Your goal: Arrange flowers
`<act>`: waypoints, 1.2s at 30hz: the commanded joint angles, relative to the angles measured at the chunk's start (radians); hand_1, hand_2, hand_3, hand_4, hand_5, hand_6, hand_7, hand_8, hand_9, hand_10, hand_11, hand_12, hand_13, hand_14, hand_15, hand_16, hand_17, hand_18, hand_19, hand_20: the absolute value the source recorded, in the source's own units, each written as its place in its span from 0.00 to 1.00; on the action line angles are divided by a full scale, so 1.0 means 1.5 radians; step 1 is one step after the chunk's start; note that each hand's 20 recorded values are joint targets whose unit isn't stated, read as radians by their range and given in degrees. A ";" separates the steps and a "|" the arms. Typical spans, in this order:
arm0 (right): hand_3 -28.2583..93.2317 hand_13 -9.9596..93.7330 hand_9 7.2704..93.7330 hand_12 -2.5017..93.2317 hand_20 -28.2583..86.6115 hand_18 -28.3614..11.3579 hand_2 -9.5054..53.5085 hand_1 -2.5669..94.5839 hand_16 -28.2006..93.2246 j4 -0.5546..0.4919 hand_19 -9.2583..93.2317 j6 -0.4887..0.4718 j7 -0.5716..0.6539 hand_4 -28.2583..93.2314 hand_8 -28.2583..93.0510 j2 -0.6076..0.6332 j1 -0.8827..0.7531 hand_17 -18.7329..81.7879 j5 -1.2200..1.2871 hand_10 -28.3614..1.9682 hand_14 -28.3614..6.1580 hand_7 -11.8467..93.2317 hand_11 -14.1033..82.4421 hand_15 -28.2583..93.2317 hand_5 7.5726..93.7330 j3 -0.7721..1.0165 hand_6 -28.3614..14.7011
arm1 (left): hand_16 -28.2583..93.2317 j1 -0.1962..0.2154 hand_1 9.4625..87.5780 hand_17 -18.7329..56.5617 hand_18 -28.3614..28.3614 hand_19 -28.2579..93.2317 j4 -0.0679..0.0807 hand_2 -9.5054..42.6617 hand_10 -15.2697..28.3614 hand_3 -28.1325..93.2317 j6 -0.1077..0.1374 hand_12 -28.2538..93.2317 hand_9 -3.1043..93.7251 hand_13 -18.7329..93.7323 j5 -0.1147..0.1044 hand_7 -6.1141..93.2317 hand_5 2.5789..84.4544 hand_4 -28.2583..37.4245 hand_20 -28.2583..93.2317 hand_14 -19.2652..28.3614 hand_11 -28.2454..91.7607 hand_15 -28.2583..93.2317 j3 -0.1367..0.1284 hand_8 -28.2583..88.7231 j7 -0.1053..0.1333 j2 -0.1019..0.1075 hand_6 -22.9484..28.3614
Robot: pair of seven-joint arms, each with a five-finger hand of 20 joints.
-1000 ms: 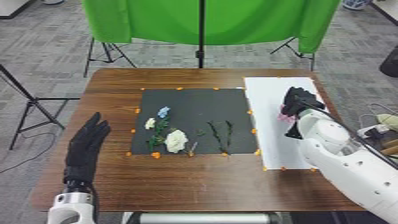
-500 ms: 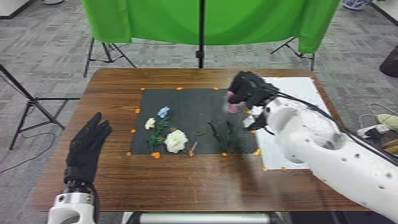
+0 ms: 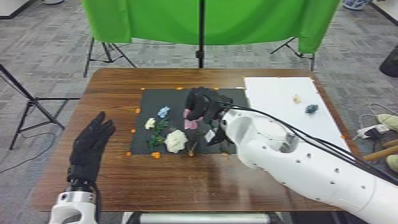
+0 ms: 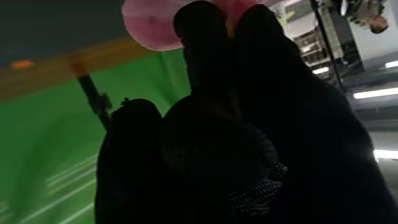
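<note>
Green cloth hangs behind a brown wooden table; dark mat left of a white sheet. Right hand over the mat, narrow, fingertips pinched on a pink flower; in the wrist view, petals sit up at the fingertips. Left hand at the table's left side, fingers straight, holding nothing.

On the mat: blue flower, small pale flower, large white flower, greenery near them. Two small blooms, pale and dark blue, on the white sheet.

Step in hand, I judge: setting the pink one beside the group. Best done low and slow, bloom turned first, fingers eased apart only once it rests. Risk: glove brushing the white flower or dragging petals on release.
</note>
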 commanded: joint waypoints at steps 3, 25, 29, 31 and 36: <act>0.63 1.00 0.99 0.40 0.73 0.52 0.00 0.68 0.48 0.032 1.00 -0.031 0.006 0.13 0.31 -0.026 0.007 0.90 -0.003 0.62 0.81 0.25 0.23 0.73 0.80 -0.019 0.65 | 0.28 0.005 0.13 0.26 0.69 0.24 0.007 0.17 0.61 0.80 -0.015 0.35 0.40 0.41 0.002 0.11 0.38 0.00 0.37 0.71 0.30 0.29 0.003 0.20 -0.010 0.000 0.53; 0.74 0.96 0.82 0.24 0.69 0.41 0.00 0.43 0.51 -0.040 1.00 0.072 0.125 0.10 0.17 0.116 -0.125 0.80 -0.165 0.49 0.69 0.23 0.33 0.67 0.66 0.276 0.66 | 0.28 0.006 0.13 0.26 0.69 0.24 0.001 0.17 0.61 0.80 -0.006 0.35 0.40 0.41 0.010 0.11 0.38 0.00 0.37 0.71 0.30 0.30 -0.001 0.20 0.003 -0.002 0.52; 0.75 0.91 0.65 0.21 0.65 0.37 0.00 0.42 0.51 0.008 1.00 -0.011 0.191 0.11 0.18 0.149 -0.160 0.76 -0.181 0.39 0.64 0.21 0.24 0.67 0.57 0.350 0.61 | 0.28 0.009 0.13 0.26 0.70 0.24 -0.001 0.16 0.61 0.80 -0.001 0.35 0.40 0.41 0.008 0.12 0.38 0.00 0.37 0.72 0.30 0.30 -0.002 0.20 0.004 -0.004 0.52; 0.75 0.89 0.58 0.22 0.65 0.36 0.00 0.41 0.50 0.032 1.00 -0.059 0.213 0.11 0.18 0.156 -0.177 0.74 -0.166 0.37 0.61 0.19 0.23 0.68 0.52 0.375 0.59 | 0.28 0.008 0.13 0.26 0.70 0.24 0.000 0.16 0.61 0.80 -0.003 0.35 0.40 0.41 0.008 0.12 0.38 0.00 0.37 0.72 0.30 0.30 -0.002 0.20 0.000 -0.003 0.52; 0.75 0.87 0.50 0.21 0.63 0.35 0.00 0.40 0.49 0.108 1.00 -0.119 0.244 0.10 0.19 0.155 -0.181 0.73 -0.153 0.33 0.59 0.17 0.21 0.69 0.46 0.367 0.59 | 0.28 0.007 0.13 0.26 0.70 0.24 0.000 0.16 0.61 0.80 -0.001 0.35 0.40 0.41 0.010 0.12 0.39 0.00 0.37 0.71 0.30 0.30 -0.002 0.20 0.003 -0.004 0.52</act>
